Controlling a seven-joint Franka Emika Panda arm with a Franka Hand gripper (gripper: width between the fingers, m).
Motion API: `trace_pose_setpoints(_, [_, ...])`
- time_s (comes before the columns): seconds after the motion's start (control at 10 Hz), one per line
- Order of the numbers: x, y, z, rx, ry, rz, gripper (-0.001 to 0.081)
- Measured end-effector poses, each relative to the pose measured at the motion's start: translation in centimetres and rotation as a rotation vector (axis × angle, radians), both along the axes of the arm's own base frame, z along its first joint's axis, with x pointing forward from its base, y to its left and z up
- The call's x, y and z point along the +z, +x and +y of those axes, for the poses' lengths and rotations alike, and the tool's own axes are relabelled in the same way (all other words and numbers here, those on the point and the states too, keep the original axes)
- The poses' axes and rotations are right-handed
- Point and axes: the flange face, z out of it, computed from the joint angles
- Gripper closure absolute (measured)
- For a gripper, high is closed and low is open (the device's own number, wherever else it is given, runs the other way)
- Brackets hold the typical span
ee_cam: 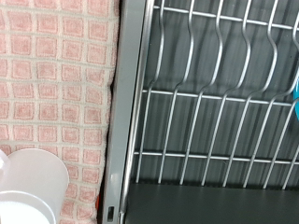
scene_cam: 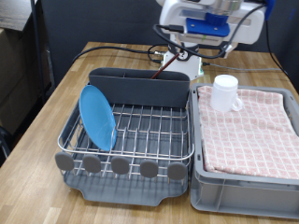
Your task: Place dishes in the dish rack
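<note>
So the round light-blue plate already stands on edge in the large silver wire dish rack, leaning between the wires at the exterior view's left, which keeps it upright. The white mug with a handle sits upside down on the pink checked cloth in the grey crate beside the rack. The gripper hangs above the rack's tall back compartment; the fingers are apart. No spoon visible, no readable writing anywhere
</note>
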Motion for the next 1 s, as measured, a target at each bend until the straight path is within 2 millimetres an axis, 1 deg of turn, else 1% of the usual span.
trace_pose_setpoints(0.2, [-0.3,-0.2,0.0,0.01,0.016,0.025,0.0003])
trace_pose_setpoints(0.4, [-0.8,-0.7,0.7,0.023,0.072,0.058,0.0003])
trace_pose_setpoints(0.7, [-1.6,-1.5,3.0,0.045,0.105,0.074,0.0003])
trace_pose_setpoints(1.0, [-1.8,-2.6,6.3,0.092,0.116,0.083,0.0003])
